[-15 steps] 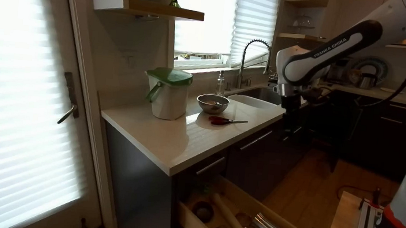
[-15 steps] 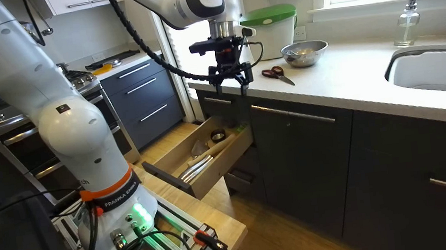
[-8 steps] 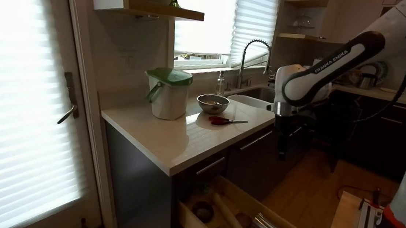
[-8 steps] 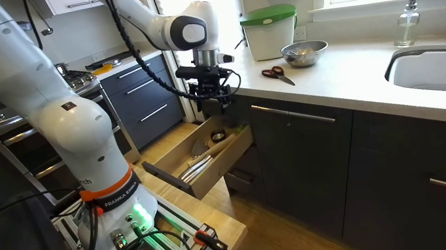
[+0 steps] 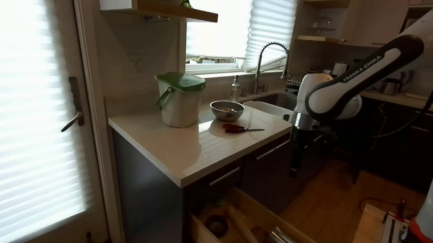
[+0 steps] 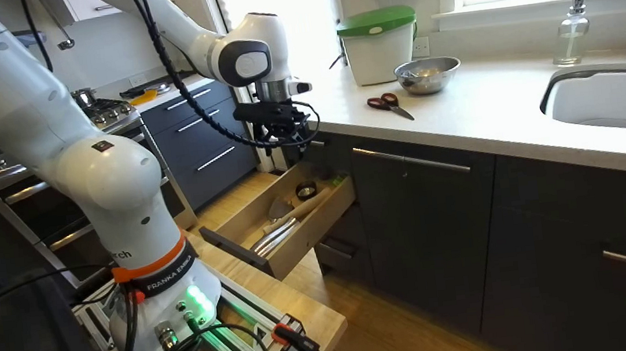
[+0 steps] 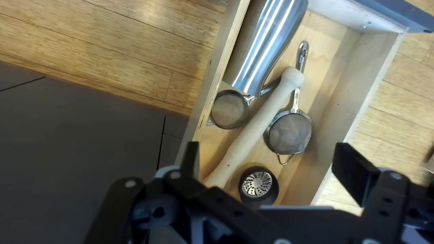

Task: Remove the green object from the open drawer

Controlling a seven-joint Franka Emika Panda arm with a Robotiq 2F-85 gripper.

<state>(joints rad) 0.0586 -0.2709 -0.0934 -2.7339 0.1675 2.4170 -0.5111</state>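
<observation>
A kitchen with dark cabinets [image 6: 429,233], a pale countertop [image 6: 502,91] and a wood-plank floor [image 7: 142,51] surrounds the work. The gripper [image 7: 268,152] points down above the open drawer [image 7: 213,81], its two fingers [image 7: 354,174] spread wide and released.

Below them in the drawer sits a black round container [image 7: 259,186] with a perforated metal inside. Just beside it, a knob-ended wooden rod [image 7: 251,135] lies at a slant, partly hidden by the gripper in the wrist view. On one side of the rod a small mesh strainer [image 7: 229,110] rests close to a side wall; on the other lies a larger mesh strainer [image 7: 290,134], its handle running under the knob. A shiny, curved metal piece [image 7: 271,37] lies toward the drawer front.

The green object [image 6: 339,180] is inside the drawer, at the end nearest the cabinets, past the rod's end and near a side wall; it is too small to identify further.

On the countertop, red-handled scissors [image 6: 390,103] lie near a metal bowl [image 6: 429,76], which stands just beside a white bin with a green lid [image 6: 381,49]. Farther along, a glass soap dispenser [image 6: 571,35] stands behind a white sink [image 6: 619,97].
</observation>
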